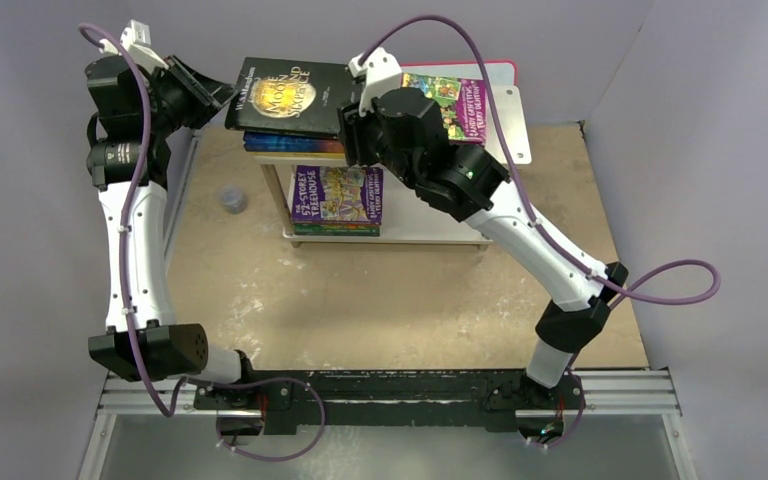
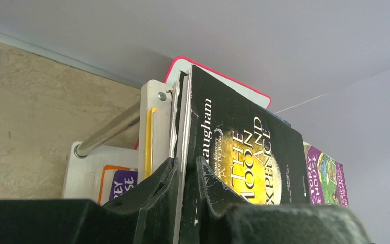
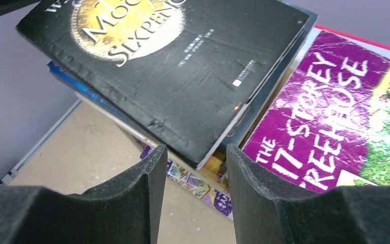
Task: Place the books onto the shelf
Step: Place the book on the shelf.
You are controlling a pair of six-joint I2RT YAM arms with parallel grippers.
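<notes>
left jaws: clamped on black book (image 2: 244, 152) | right jaws: apart

Tan surface (image 1: 360, 300): shelf (image 1: 508, 110), small grey object (image 1: 232, 200) beside. Upper tier (image 1: 513, 140): stack (image 1: 280, 142) topped by black book (image 1: 285, 95), purple book (image 1: 455, 105). Lower tier (image 1: 430, 228): 52-Storey Treehouse stack (image 1: 337, 195).

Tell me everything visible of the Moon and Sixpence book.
The Moon and Sixpence paperback is black with a gold moon disc and pale lettering, its cover scuffed and creased. It lies face up, skewed, atop a stack of books on the shelf's top board. The left gripper clamps one edge; the right gripper stands open near a corner.
</notes>
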